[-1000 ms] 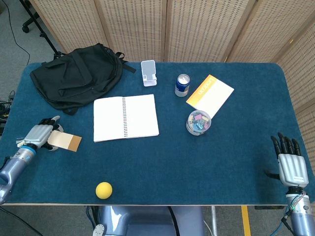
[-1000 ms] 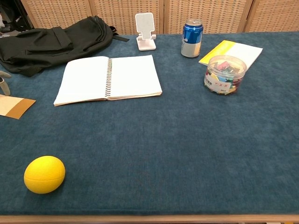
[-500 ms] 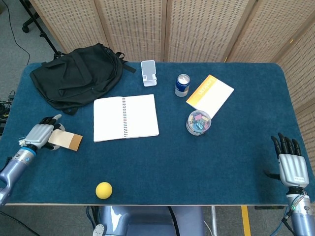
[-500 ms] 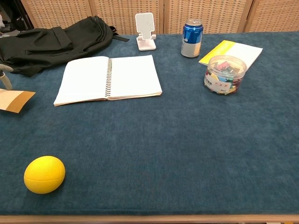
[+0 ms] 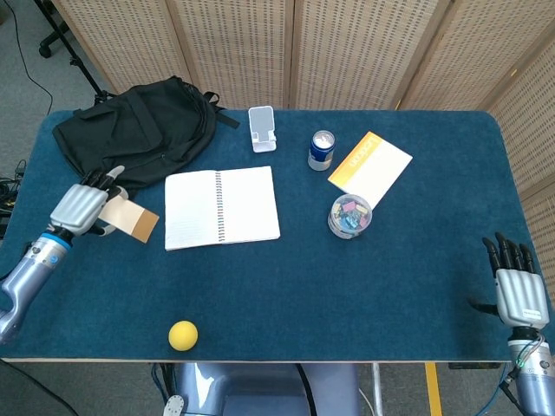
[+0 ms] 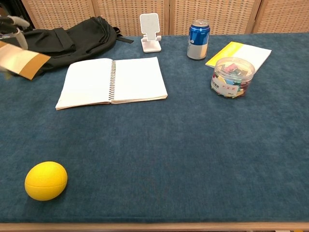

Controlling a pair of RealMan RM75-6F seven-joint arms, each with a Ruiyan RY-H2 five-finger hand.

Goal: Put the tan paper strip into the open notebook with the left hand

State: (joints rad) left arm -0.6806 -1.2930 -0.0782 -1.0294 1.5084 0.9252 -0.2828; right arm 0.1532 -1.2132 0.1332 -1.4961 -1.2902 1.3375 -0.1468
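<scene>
My left hand (image 5: 81,208) holds the tan paper strip (image 5: 132,220) by its pale end, lifted off the table left of the open notebook (image 5: 221,207). In the chest view the strip (image 6: 23,63) hangs in the air at the far left edge, its brown end pointing toward the notebook (image 6: 112,80), and only a few fingers of the left hand show. The notebook lies flat with blank white pages and a spiral spine. My right hand (image 5: 518,288) hovers near the table's front right corner, fingers straight and apart, holding nothing.
A black backpack (image 5: 134,132) lies behind the left hand. A white phone stand (image 5: 262,128) is behind the notebook, and a blue can (image 5: 321,150), an orange-edged booklet (image 5: 370,167) and a clear tub of clips (image 5: 349,216) stand right of the notebook. A yellow ball (image 5: 183,334) sits near the front edge.
My left hand has lifted the tan strip off the table and carried it up and to the right, toward the notebook. The right hand has barely moved.
</scene>
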